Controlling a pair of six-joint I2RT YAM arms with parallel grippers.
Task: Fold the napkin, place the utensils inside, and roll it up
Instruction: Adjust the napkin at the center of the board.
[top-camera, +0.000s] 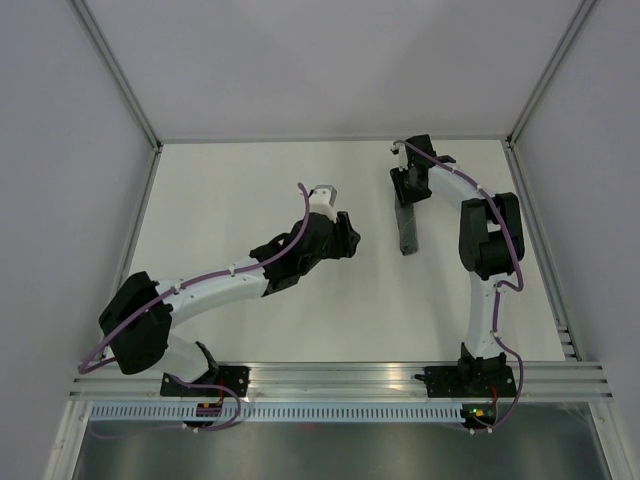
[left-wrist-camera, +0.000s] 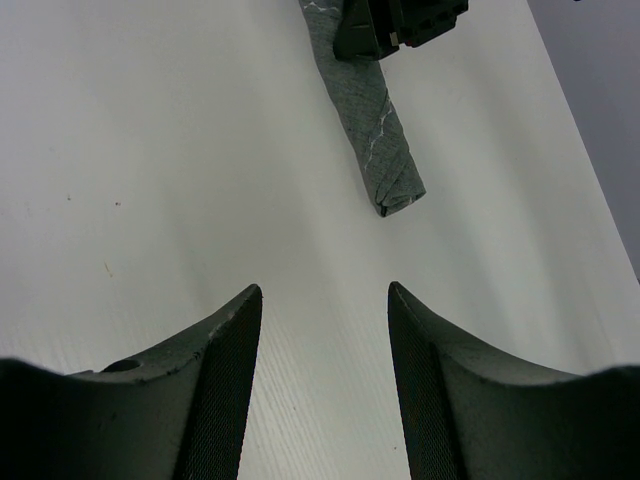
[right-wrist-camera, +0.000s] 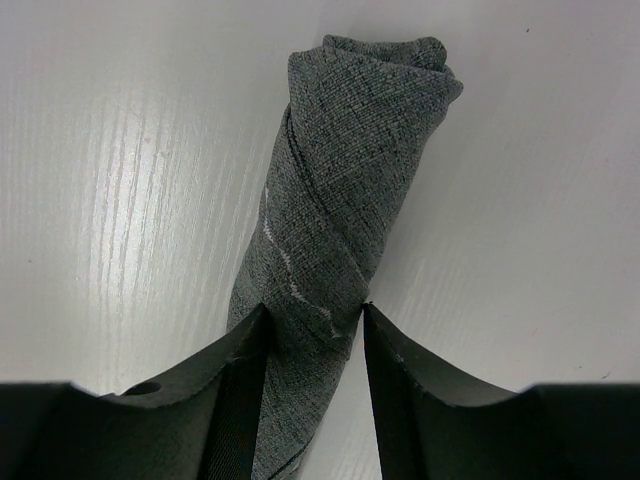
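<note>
The napkin (top-camera: 405, 226) lies on the white table as a tight dark grey roll, pointing away from the arms, at the right of centre. In the right wrist view the napkin roll (right-wrist-camera: 345, 170) runs between the fingers of my right gripper (right-wrist-camera: 315, 312). The left finger rests against the cloth and a thin gap shows beside the right finger, so the jaws stand open around it. My left gripper (left-wrist-camera: 325, 290) is open with only bare table between its fingers. It hangs left of the napkin (left-wrist-camera: 375, 130), well apart from it. No utensils show.
Grey walls close the table (top-camera: 250, 190) on the left, the back and the right. An aluminium rail (top-camera: 340, 378) with both arm bases runs along the near edge. The right arm (top-camera: 485, 240) stands just right of the roll.
</note>
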